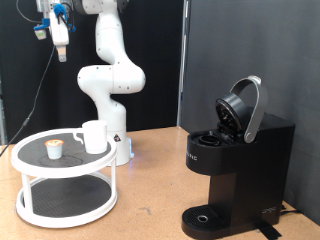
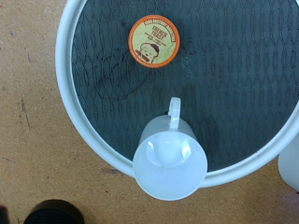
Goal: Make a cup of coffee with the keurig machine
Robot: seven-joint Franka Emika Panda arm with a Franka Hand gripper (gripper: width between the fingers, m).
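The white cup stands upright on the top shelf of a round white two-tier tray at the exterior view's left. A small tan-topped pod lies beside it. The black keurig machine stands at the exterior view's right with its rounded lid hinged up. My gripper hangs high above the tray, far from the cup, with nothing seen between its fingers. The wrist view looks straight down on the cup, the pod and the tray rim; the fingers do not show there.
The tray stands on a brown table. The white arm's base stands just behind the tray. A black curtain hangs behind. The machine's round drip base holds nothing.
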